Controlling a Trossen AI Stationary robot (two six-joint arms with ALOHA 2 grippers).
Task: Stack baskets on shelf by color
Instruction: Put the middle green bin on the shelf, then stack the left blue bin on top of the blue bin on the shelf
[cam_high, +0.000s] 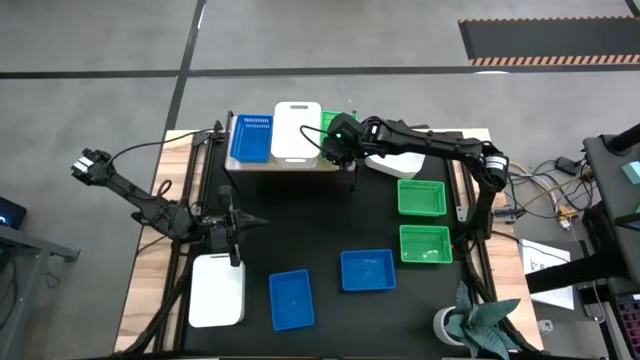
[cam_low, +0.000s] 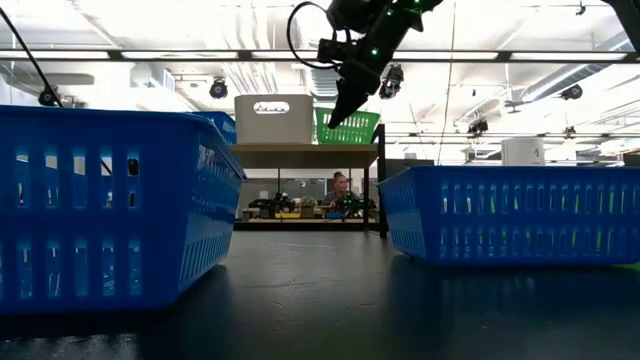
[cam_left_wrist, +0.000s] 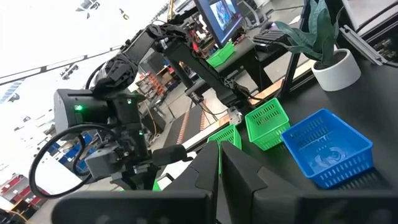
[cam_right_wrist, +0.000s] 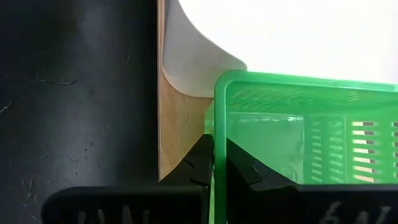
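A wood-topped shelf (cam_high: 290, 165) stands at the far middle of the table. On it stand a blue basket (cam_high: 250, 137) and a white basket (cam_high: 296, 130). A green basket (cam_high: 331, 120) is at the shelf's right end, and my right gripper (cam_high: 338, 140) is shut on it. In the low view the green basket (cam_low: 352, 127) sits tilted at the shelf top; whether it touches the shelf I cannot tell. My left gripper (cam_left_wrist: 219, 168) waits shut and empty over the table's left side, near a white basket (cam_high: 217, 290). My right gripper pinches the green basket's wall (cam_right_wrist: 219, 134) that faces the table's near edge. One finger (cam_right_wrist: 199, 165) is outside it and the other (cam_right_wrist: 244, 169) inside. The fingers slant down from the table's right side. The basket is tilted over the shelf's right end.
On the black tabletop lie two blue baskets (cam_high: 291, 298) (cam_high: 367, 270) near the front, two green baskets (cam_high: 421, 197) (cam_high: 425, 243) at the right, and a white basket (cam_high: 400, 160) under the right arm. A potted plant (cam_high: 470, 325) stands at the near right corner.
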